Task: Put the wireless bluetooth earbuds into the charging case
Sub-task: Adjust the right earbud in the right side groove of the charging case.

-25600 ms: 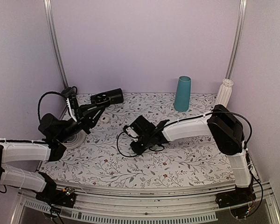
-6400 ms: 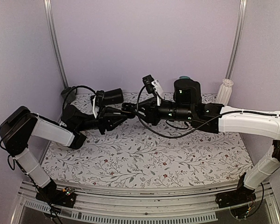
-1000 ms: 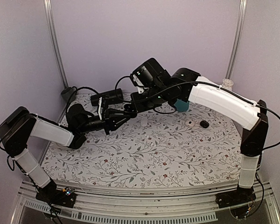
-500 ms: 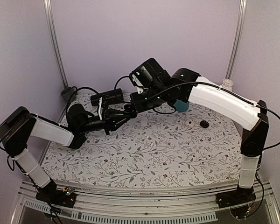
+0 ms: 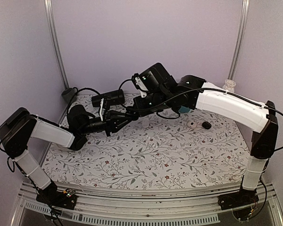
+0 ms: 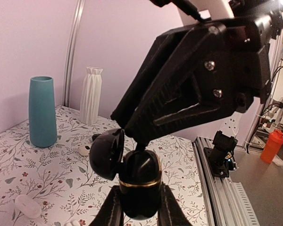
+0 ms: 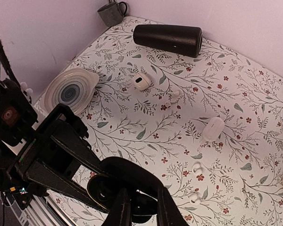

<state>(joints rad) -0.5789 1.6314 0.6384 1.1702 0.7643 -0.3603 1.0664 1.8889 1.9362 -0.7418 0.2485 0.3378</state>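
Observation:
The charging case (image 6: pixel 139 181), black with a gold band, is held upright off the table with its hinged lid (image 6: pixel 107 154) swung open to the left. My left gripper (image 6: pixel 139 200) is shut on its lower body. My right gripper (image 6: pixel 140 141) comes down from above, its tips right over the case's mouth. A small black earbud (image 7: pixel 142 212) sits pinched between its narrow fingers, and its stem (image 6: pixel 141 147) reaches into the opening. From the top view both grippers (image 5: pixel 127 114) (image 5: pixel 135 108) meet above the table's back left.
A black cylinder (image 7: pixel 168 34), a grey mug (image 7: pixel 112 12) and a round plate (image 7: pixel 70 89) lie at the back left. A white oval case (image 7: pixel 212 128) and white earbuds (image 7: pixel 196 166) lie mid-table. A teal vase (image 6: pixel 41 112), a white vase (image 6: pixel 91 95) and a small black object (image 5: pixel 206 125) are to the right.
The right arm has risen, bringing its gripper over the open case, and its fingers are as far apart as before. The left arm has moved down and sideways with the case.

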